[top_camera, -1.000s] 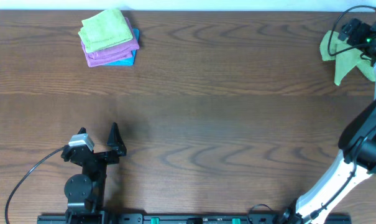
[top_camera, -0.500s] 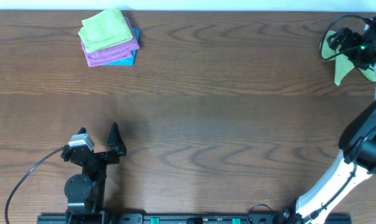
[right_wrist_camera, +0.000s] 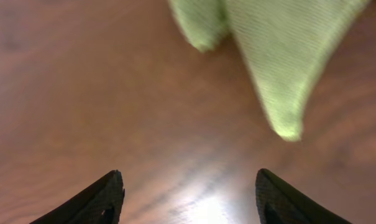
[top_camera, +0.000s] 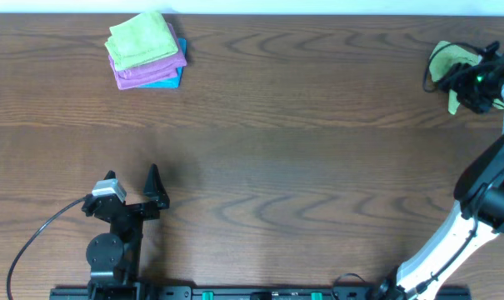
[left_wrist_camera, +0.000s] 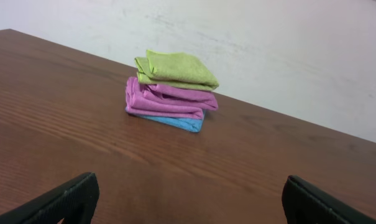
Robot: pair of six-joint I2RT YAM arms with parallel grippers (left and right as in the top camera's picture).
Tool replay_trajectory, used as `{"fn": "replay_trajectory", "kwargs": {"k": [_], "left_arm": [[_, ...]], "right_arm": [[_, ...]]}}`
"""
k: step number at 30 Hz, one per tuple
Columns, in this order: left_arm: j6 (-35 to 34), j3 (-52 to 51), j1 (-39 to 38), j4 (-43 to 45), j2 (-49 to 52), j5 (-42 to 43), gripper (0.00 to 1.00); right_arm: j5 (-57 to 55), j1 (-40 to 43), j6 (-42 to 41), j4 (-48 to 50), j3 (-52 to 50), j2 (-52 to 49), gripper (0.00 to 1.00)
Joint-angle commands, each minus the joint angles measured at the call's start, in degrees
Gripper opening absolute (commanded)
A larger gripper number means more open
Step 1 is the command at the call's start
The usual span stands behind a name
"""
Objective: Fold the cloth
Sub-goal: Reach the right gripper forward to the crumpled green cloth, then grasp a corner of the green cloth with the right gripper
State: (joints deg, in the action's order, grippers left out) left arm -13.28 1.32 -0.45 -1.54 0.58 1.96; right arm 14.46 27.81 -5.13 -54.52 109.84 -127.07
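A crumpled light-green cloth (top_camera: 441, 58) lies at the far right edge of the table, partly hidden under my right arm. My right gripper (top_camera: 461, 82) hovers over it, open and empty. In the right wrist view the cloth (right_wrist_camera: 268, 56) fills the top of the frame, with bare wood between it and my spread fingers (right_wrist_camera: 191, 199). My left gripper (top_camera: 132, 182) rests open and empty near the front left edge, and its fingers (left_wrist_camera: 188, 202) also show in the left wrist view.
A stack of folded cloths, green on purple on blue (top_camera: 146, 51), sits at the far left and shows in the left wrist view (left_wrist_camera: 172, 93). The wooden table (top_camera: 285, 167) lies between the arms. A pale wall (left_wrist_camera: 268, 43) runs behind the table.
My right gripper has moved nearer the front of the table and slightly left, now covering more of the green cloth. The left arm has not moved.
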Motion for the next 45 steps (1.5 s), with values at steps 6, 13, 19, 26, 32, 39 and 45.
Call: {"fn": "replay_trajectory", "kwargs": {"k": [6, 13, 19, 26, 32, 39, 45], "left_arm": [[0.59, -1.05, -0.13, -2.82, -0.37, -1.03, 0.95], [0.59, -1.05, -0.13, -2.82, -0.37, -1.03, 0.95], [0.59, -1.05, -0.13, -2.82, -0.37, -1.03, 0.95], [0.59, -1.05, -0.13, -2.82, -0.37, -1.03, 0.95], [0.59, -1.05, -0.13, -2.82, -0.37, -1.03, 0.95], [0.59, -1.05, -0.13, -2.82, -0.37, -1.03, 0.95], [0.59, -1.05, -0.13, -2.82, -0.37, -1.03, 0.95]], "right_arm": [[-15.23, 0.04, 1.51, -4.87, 0.98, 0.28, 0.71], [-17.88, 0.5, 4.42, 1.51, -0.09, 0.31, 0.68], [-17.4, -0.26, 5.7, 12.57, -4.98, 0.28, 0.7], [-15.96, -2.75, 5.57, 17.33, -7.37, -3.43, 0.68], [-17.18, -4.85, 4.79, 20.33, -7.37, -4.57, 0.67], [-23.76, -4.87, 4.87, 20.98, -7.37, -5.7, 0.64], [-24.28, -4.87, 5.01, 20.96, -7.37, -5.7, 0.63]]}}
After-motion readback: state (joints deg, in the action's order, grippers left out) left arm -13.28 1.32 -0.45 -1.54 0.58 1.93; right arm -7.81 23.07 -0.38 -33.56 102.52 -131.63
